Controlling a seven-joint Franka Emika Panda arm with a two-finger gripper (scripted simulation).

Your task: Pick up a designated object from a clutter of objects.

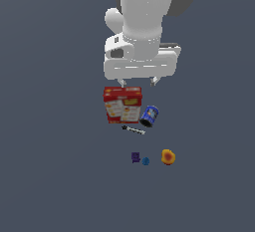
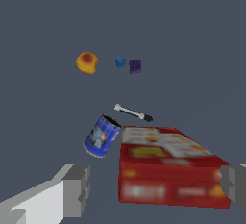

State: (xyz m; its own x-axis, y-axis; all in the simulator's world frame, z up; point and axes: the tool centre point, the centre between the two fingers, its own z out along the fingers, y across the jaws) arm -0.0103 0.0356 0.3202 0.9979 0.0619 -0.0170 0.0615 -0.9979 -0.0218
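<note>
Orange fruit sits apart (blue ball nearest); gripper spread wide above cracker box

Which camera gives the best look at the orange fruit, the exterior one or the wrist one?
The wrist view: the orange fruit appears somewhat larger there, with its red blush visible, clear of the blue ball. In the exterior view the fruit is smaller and coarser, though unobstructed and apart from the other clutter.
</note>
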